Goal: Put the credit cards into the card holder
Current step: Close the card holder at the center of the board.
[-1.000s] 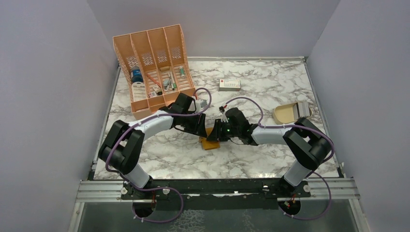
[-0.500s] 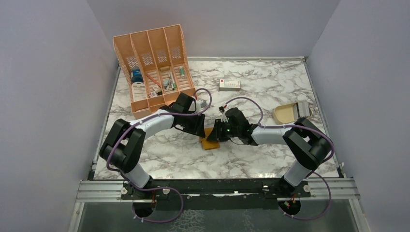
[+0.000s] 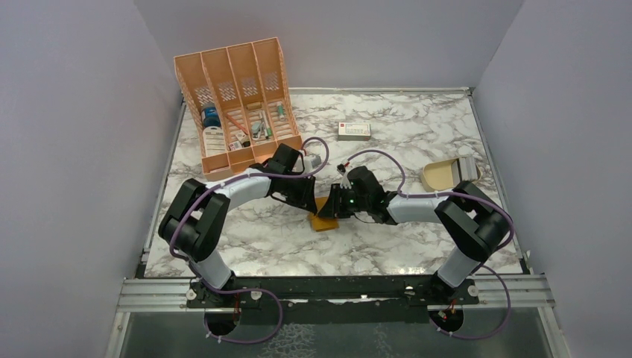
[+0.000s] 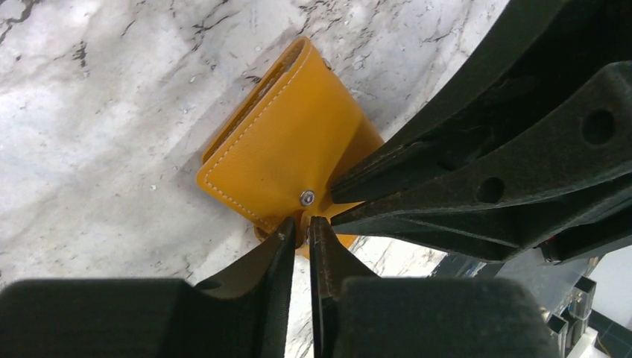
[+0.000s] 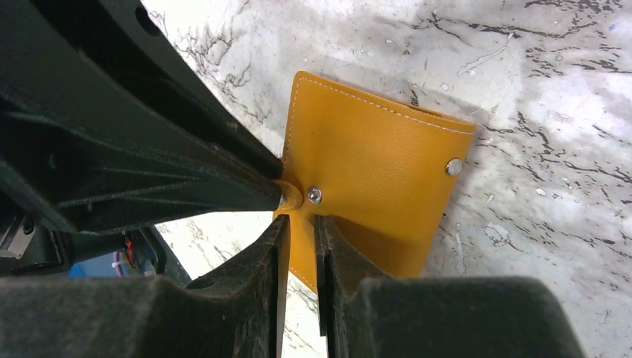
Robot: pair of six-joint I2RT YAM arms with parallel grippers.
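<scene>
- Near the middle of the white-and-grey marbled desk (image 3: pixel 417 246): small flat mustard-orange leather card holder (image 3: pixel 322 221), lying between the two arms and partly hidden from above by both wrists.
- From the left wrist: card holder (image 4: pixel 276 149) folded over, pale stitching along its edges, small silver stud (image 4: pixel 306 197) at the near corner.
- Left pincer (image 4: pixel 299 224): fingers drawn almost together, clamped on a thin leather edge of the card holder just below that stud, orange showing in the narrow gap.
- Right pincer (image 5: pixel 299 222): fingers likewise close, clamped on the leather edge of the card holder (image 5: pixel 373 171), just beside a corner stud.
- Both pincers gripping at nearly the same corner, reaching in from opposite sides, tips just beside each other.
- Far right of the desk, well apart from the card holder: tan oval dish (image 3: pixel 438 179) with thin grey-silver rectangular credit cards (image 3: pixel 467 168) at its right end.
- Back left: large orange plastic desk organiser (image 3: pixel 223 160) with four slots, small items inside too small to tell.
- Back centre: small white box with a red mark (image 3: pixel 354 130), apart from everything else.
</scene>
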